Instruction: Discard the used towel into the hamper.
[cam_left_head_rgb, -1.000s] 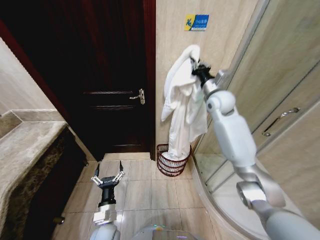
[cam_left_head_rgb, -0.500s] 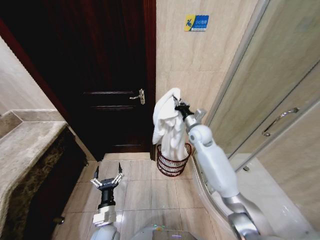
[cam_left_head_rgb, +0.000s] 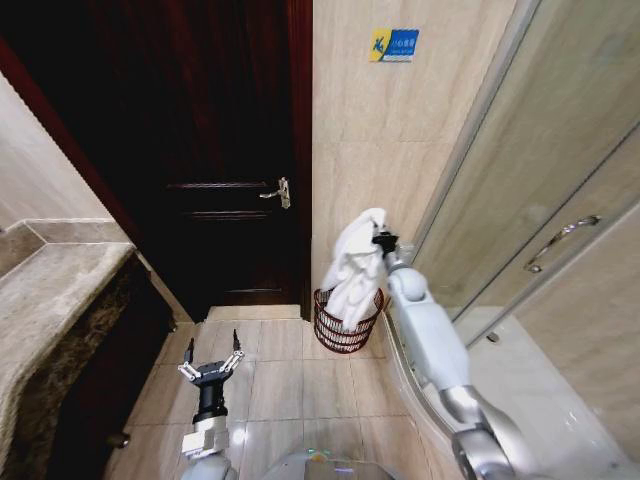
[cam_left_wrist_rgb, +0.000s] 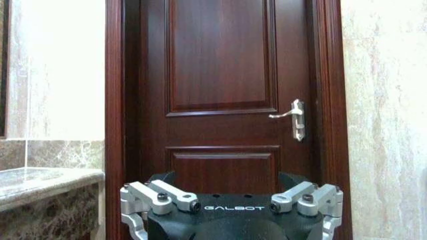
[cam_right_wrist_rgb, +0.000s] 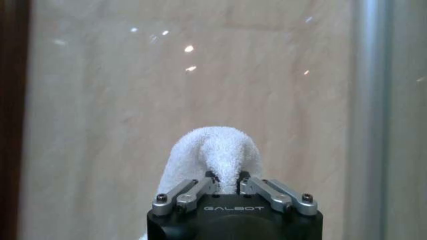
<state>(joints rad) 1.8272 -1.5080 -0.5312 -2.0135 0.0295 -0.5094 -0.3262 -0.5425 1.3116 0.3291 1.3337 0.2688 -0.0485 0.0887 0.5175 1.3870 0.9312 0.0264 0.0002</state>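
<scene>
Bright, even light; glare spots on the tiled wall; the head view bends at its edges.

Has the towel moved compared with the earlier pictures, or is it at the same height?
Yes. The towel, held by the right gripper, has come down from near the blue wall sign toward the hamper; its lower end now hangs inside.
</scene>
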